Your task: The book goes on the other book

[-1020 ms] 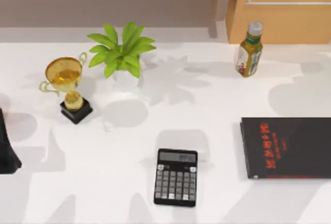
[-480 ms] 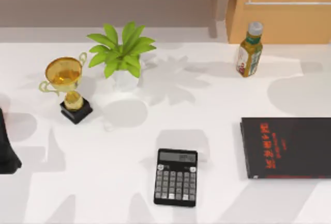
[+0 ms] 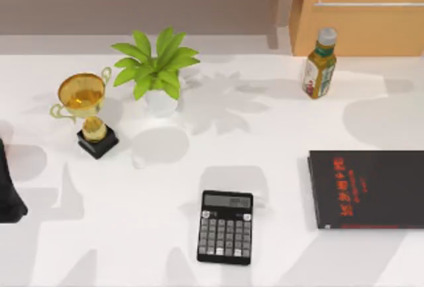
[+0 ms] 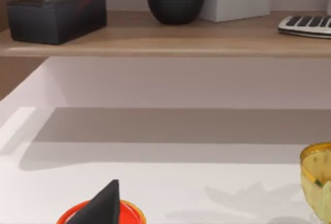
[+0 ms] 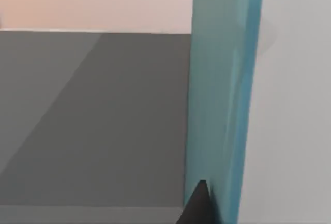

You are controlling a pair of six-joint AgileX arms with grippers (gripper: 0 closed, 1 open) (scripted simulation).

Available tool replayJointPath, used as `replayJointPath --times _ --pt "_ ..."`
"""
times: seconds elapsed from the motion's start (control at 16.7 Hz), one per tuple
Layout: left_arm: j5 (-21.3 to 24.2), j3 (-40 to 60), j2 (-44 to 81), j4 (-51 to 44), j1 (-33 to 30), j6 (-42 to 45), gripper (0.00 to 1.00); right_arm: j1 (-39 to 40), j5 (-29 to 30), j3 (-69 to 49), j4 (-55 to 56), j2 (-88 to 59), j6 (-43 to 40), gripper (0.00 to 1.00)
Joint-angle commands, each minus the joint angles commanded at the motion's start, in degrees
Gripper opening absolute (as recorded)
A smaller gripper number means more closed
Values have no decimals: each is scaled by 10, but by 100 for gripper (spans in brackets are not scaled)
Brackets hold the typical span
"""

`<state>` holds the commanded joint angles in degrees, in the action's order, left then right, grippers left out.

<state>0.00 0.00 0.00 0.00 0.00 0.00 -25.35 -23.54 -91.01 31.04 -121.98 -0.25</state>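
Fingertip (image 5: 199,203), dark and pointed, pokes up at the near edge of the right wrist view, touching the teal book (image 5: 220,94), which stands as an upright slab against a grey floor and a pale wall. Only one cover of that book and a strip of its edge show; its ends are cut off by the frame, and I cannot tell from this whether the right gripper's fingers are clamped on it or merely beside it.

From above, the white table (image 3: 99,247) carries a black calculator (image 3: 225,227) nearest the front, with the thin black book (image 3: 368,189) lying flat to its right, red lettering on the cover, its right end running out of frame. The left arm (image 3: 9,187) sits as a dark shape at the table's left edge, mostly cropped. In its wrist view a single dark fingertip (image 4: 101,206) shows over an orange-red ring; I cannot tell how those fingers stand.

Farther back stand a gold trophy (image 3: 85,111) on a black base, a potted plant (image 3: 156,68), and a bottle (image 3: 319,65) toward the right. Behind the table, a wooden shelf (image 4: 155,40) holds a black tissue box (image 4: 54,14), a dark round object, a white box and part of a keyboard.
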Motion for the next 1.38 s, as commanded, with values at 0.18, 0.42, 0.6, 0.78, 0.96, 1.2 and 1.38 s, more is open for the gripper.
replayJointPath --times 0.18,0.42,0.6,0.78,0.96,1.2,1.38 --pt "0 0 0 0 0 0 100 0 0 0 0 0 0 2" --pt "0 0 0 0 0 0 100 0 0 0 0 0 0 0" --pt "0 0 0 0 0 0 100 0 0 0 0 0 0 0" --pt "0 0 0 0 0 0 100 -2 0 1 0 3 1 0" --pt "0 0 0 0 0 0 100 -6 -4 13 -7 21 1 0" --pt "0 0 0 0 0 0 100 -7 -6 17 -9 27 1 0" --pt "0 0 0 0 0 0 100 0 -4 16 -10 29 6 0"
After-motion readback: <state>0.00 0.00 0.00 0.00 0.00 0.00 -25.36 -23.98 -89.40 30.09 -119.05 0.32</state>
